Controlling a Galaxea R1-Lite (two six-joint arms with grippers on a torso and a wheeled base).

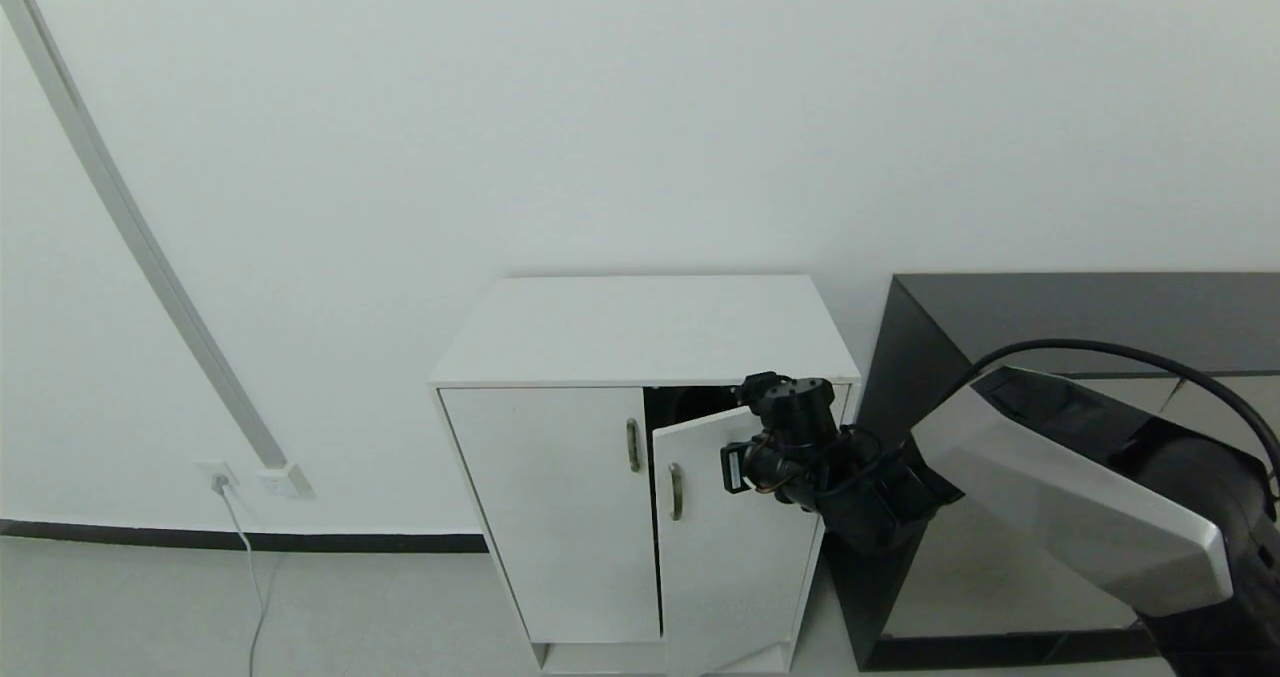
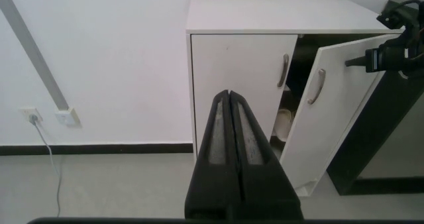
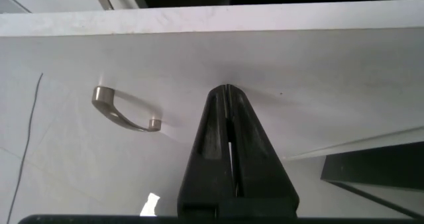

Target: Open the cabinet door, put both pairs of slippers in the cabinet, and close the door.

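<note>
The white cabinet (image 1: 640, 332) stands against the wall. Its left door (image 1: 550, 507) is closed and its right door (image 1: 735, 557) hangs partly open. My right gripper (image 3: 227, 90) is shut, its tips touching the outer face of the right door near the top edge, beside the metal handle (image 3: 126, 112). In the left wrist view that same gripper (image 2: 371, 58) rests on the open door (image 2: 331, 111). My left gripper (image 2: 228, 95) is shut and empty, held well back from the cabinet (image 2: 278, 15). A pale slipper-like shape (image 2: 285, 121) lies inside, seen through the gap.
A black, glossy low unit (image 1: 1050, 337) stands right beside the cabinet, close behind the open door. A wall socket with a cable (image 1: 222, 482) and a slanted wall trunking (image 1: 130, 227) are to the left. Bare floor (image 1: 250, 607) lies in front.
</note>
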